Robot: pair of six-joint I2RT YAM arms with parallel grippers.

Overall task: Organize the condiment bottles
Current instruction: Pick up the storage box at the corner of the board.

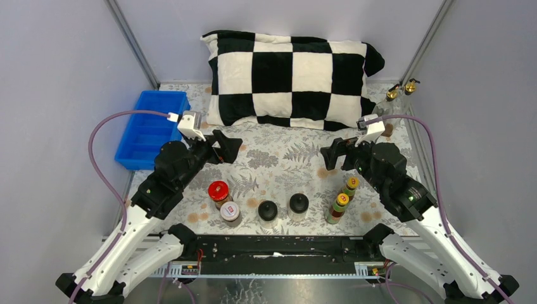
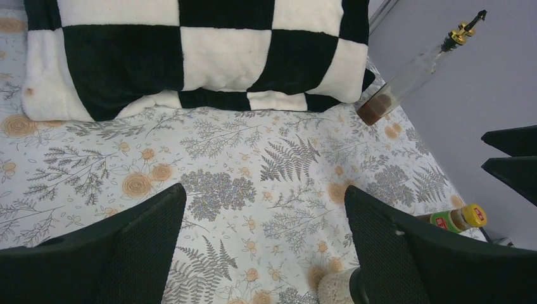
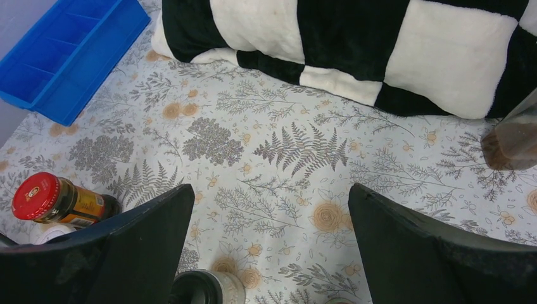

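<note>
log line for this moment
left end effector open, empty | right end effector open, empty | condiment bottles none held

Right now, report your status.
Left pincer, right pincer open, empty. Red-lidded jar to yellow-capped bottles in near row; gold-spouted bottles far right corner. Checkered pillow not blocking.

left arm (image 1: pixel 149 196), right arm (image 1: pixel 405 190): white base links, black upper joints | cables (image 1: pixel 126 113): purple | cameras (image 1: pixel 190 123): white | fingers (image 2: pixel 145 253): black, textured
</note>
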